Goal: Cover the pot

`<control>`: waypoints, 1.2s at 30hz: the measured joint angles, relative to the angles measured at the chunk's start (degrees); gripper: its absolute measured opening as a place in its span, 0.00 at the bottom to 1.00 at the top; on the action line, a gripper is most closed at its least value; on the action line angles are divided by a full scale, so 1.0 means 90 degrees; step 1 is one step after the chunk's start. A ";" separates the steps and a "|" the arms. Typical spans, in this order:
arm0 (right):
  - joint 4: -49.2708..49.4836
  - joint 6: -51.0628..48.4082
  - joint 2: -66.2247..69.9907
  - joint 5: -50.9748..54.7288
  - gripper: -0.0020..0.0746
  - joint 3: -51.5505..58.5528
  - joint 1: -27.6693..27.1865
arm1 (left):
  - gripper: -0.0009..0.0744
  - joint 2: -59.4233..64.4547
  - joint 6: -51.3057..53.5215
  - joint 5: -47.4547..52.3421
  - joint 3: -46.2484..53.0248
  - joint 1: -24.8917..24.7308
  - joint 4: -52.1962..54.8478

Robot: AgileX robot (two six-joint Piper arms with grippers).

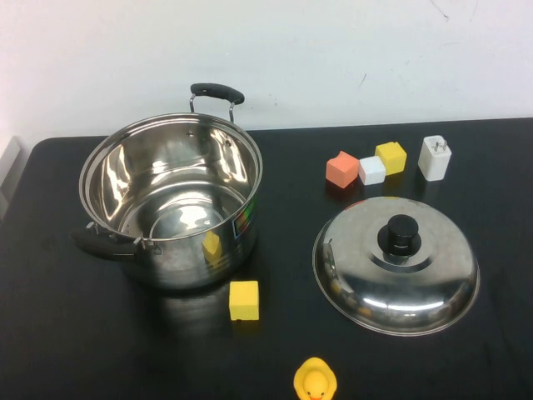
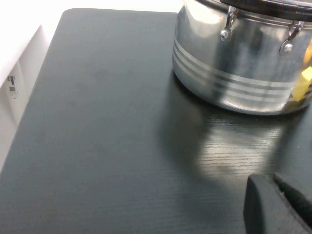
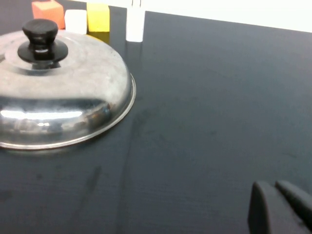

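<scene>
The pot [image 1: 179,271] stands open and empty at the table's left, its black handles at the back and the front left, a colourful sticker on its side. Its steel wall also shows in the left wrist view [image 2: 234,63]. The domed steel lid [image 1: 416,287] with a black knob [image 1: 400,236] lies flat on the table to the pot's right; it also shows in the right wrist view [image 3: 63,97]. Neither arm shows in the high view. My left gripper [image 2: 274,178] is shut and empty, well above the table near the pot. My right gripper [image 3: 274,185] is shut and empty, some way from the lid.
A yellow block [image 1: 244,300] lies just in front of the pot, a rubber duck [image 1: 315,382] at the front edge. Behind the lid stand an orange block [image 1: 342,169], a white block [image 1: 372,170], a yellow block [image 1: 391,157] and a white plug adapter [image 1: 435,157].
</scene>
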 joint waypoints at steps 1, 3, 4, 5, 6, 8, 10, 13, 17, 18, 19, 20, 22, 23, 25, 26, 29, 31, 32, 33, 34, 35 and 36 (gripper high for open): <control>0.0085 0.0068 0.0000 0.0000 0.02 0.0000 0.0000 | 0.01 0.0000 0.0000 0.0000 0.0000 0.0000 0.0000; 0.0604 0.0359 0.0000 -0.0046 0.02 0.0000 0.0000 | 0.01 0.0000 0.0000 0.0000 0.0000 0.0000 0.0000; 0.1025 0.0639 0.0000 -0.0097 0.02 0.0000 0.0000 | 0.01 0.0000 0.0000 0.0000 0.0000 0.0000 0.0000; 0.1537 0.0993 0.0000 -0.0182 0.02 0.0016 0.0000 | 0.01 0.0000 0.0000 0.0000 0.0000 0.0000 0.0000; 0.1999 0.1389 0.0000 -0.0267 0.02 0.0043 0.0000 | 0.01 0.0000 0.0000 0.0000 0.0000 0.0000 0.0000; 0.3063 0.2063 0.0000 -0.0386 0.02 0.0054 0.0000 | 0.01 0.0000 0.0000 0.0000 0.0000 0.0000 0.0000; 0.3589 0.2343 0.0000 -0.0532 0.02 0.0054 0.0000 | 0.01 0.0000 0.0000 0.0000 0.0000 0.0000 0.0000; 0.3724 0.2166 0.0000 -0.0620 0.02 0.0054 0.0000 | 0.01 0.0000 0.0000 0.0000 0.0000 0.0000 0.0000; 0.3724 0.1656 0.0000 -0.0661 0.02 0.0054 0.0000 | 0.01 0.0000 0.0000 0.0000 0.0000 0.0000 0.0000; 0.3724 0.1572 0.0000 -0.0661 0.02 0.0054 0.0000 | 0.01 0.0000 0.0000 0.0000 0.0000 0.0000 0.0000; 0.3724 0.1379 0.0000 -0.0661 0.02 0.0054 0.0000 | 0.01 0.0000 0.0000 0.0000 0.0000 0.0000 0.0000; 0.3754 0.1210 0.0000 -0.0661 0.02 0.0054 0.0000 | 0.01 0.0000 0.0000 0.0000 0.0000 0.0000 0.0000; 0.3885 0.0806 0.0000 -0.0621 0.02 0.0036 0.0000 | 0.01 0.0000 0.0000 0.0000 0.0000 0.0000 0.0000; 0.3929 0.0502 0.0000 -0.0522 0.02 -0.0038 0.0000 | 0.01 0.0000 0.0000 0.0000 0.0000 0.0000 0.0000; 0.3975 -0.0171 0.0000 -0.0297 0.02 -0.0381 0.0000 | 0.01 0.0000 0.0000 0.0000 0.0000 0.0000 0.0000; 0.3992 -0.0664 0.0000 -0.0189 0.02 -0.0617 0.0000 | 0.01 0.0000 0.0000 0.0000 0.0000 0.0000 0.0000; 0.4023 -0.1747 0.0191 0.0111 0.02 -0.1327 0.0000 | 0.01 0.0000 0.0000 0.0000 0.0000 0.0000 0.0000; 0.4055 -0.2366 0.0557 0.0286 0.02 -0.1746 0.0000 | 0.01 0.0000 0.0000 0.0000 0.0000 0.0000 0.0000; 0.4065 -0.2709 0.0810 0.0407 0.02 -0.1959 0.0000 | 0.01 0.0000 0.0000 0.0000 0.0000 0.0000 0.0000; 0.4114 -0.2990 0.1032 0.0505 0.02 -0.2161 0.0000 | 0.01 0.0000 0.0000 0.0000 0.0000 0.0000 0.0000; 0.4188 -0.3341 0.1319 0.0609 0.02 -0.2335 0.0000 | 0.01 0.0000 0.0000 0.0000 0.0000 0.0000 0.0000; 0.4292 -0.3705 0.1610 0.0654 0.02 -0.2478 0.0000 | 0.01 0.0000 0.0000 0.0000 0.0000 0.0000 0.0000; 0.4404 -0.3996 0.1898 0.0669 0.02 -0.2568 0.0000 | 0.01 0.0000 0.0000 0.0000 0.0000 0.0000 0.0000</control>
